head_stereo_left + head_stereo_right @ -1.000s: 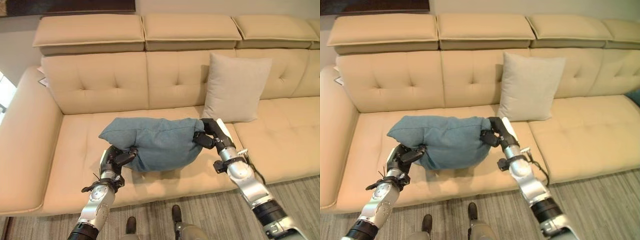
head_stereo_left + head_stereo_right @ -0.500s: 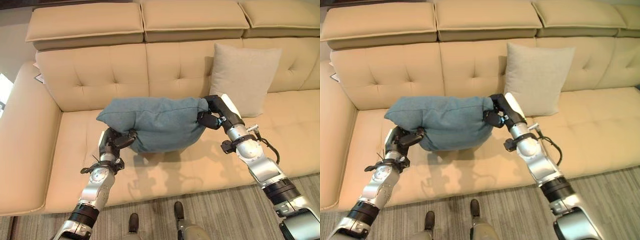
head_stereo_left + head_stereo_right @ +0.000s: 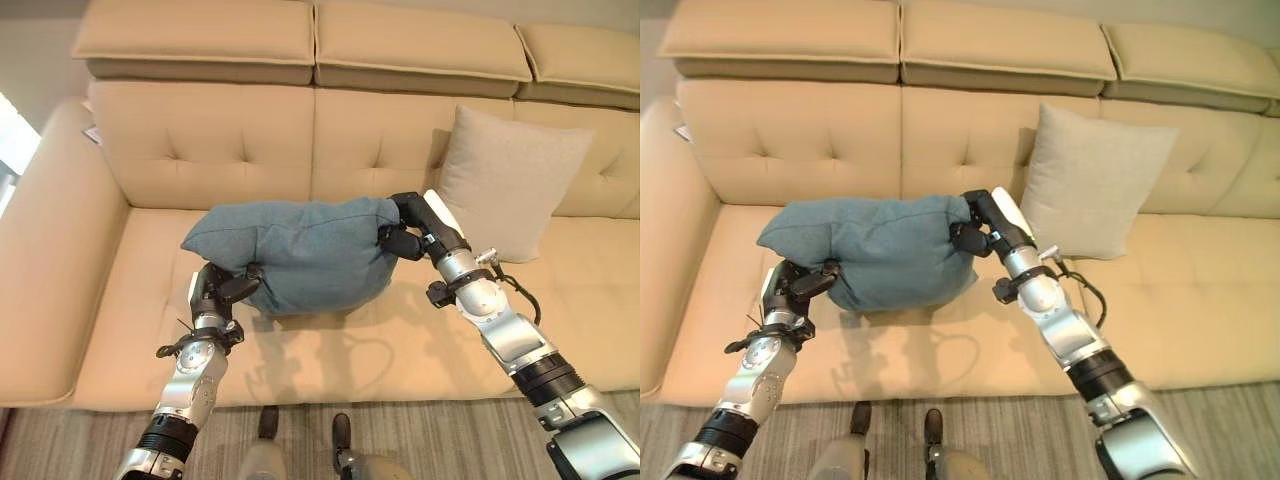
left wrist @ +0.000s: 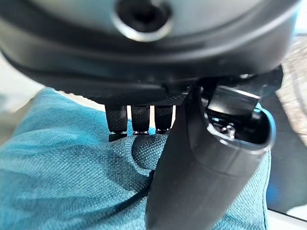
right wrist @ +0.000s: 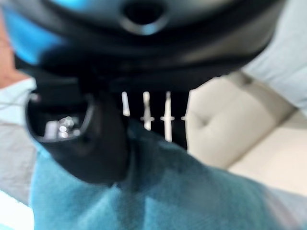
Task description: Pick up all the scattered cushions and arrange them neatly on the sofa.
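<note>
- The beige sofa [image 3: 120,330] is the landmark; against its backrest, toward the sofa's right, a grey cushion [image 3: 510,180] already leans upright.
- The blue cushion [image 3: 300,255] hangs over the sofa's left seat, carried between both hands. Compared with a second ago it sits slightly higher and nearer the backrest, so the robot appears to be carrying it toward a spot left of the grey cushion.
- The right hand [image 3: 408,228] has fingers and thumb curled into the cushion's right corner.
- The left hand [image 3: 215,290] pinches the lower left edge, thumb pressed into the fabric.
</note>
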